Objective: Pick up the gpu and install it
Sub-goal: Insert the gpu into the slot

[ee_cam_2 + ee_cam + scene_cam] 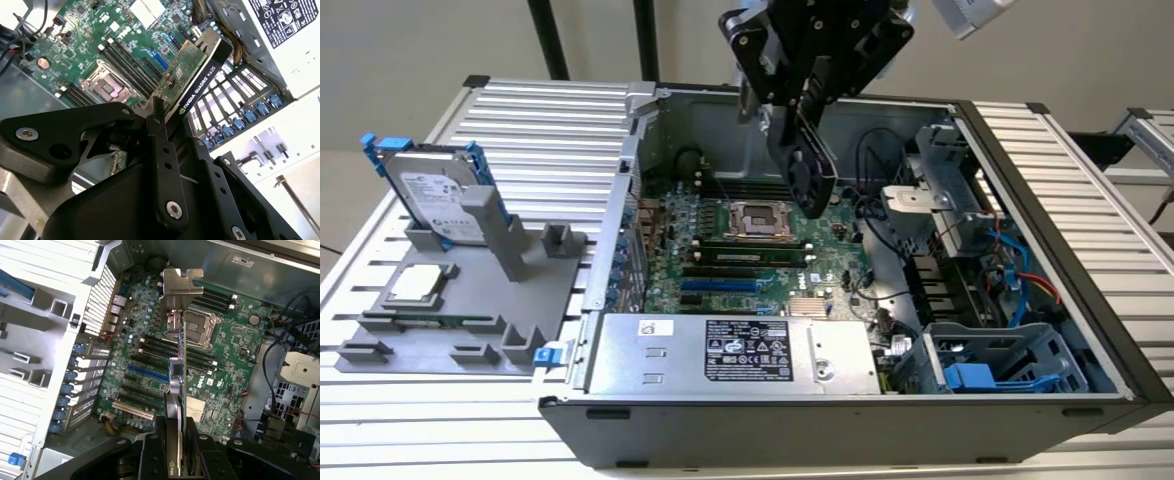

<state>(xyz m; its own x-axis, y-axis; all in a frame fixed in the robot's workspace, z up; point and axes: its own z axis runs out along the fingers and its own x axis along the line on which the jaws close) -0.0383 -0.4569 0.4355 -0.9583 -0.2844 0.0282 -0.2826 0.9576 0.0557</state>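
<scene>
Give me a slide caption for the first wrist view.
The gripper holds the gpu edge-on over the motherboard in the open case, silver bracket at the far end, card not yet seated.

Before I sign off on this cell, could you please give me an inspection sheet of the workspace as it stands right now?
Surface: slatted metal table, carrying an open computer case.
Job's things: gpu held in the air above the motherboard, not seated in a slot.
Clutter: hard drive in blue frame upright in a grey fixture; silver chip and RAM stick lying on it.
Tool: tool shut on the gpu, over the case.
Cables: black cables and red and blue cables inside the case, on the exterior view's right.
Surroundings: plain wall and dark posts behind the table.
</scene>
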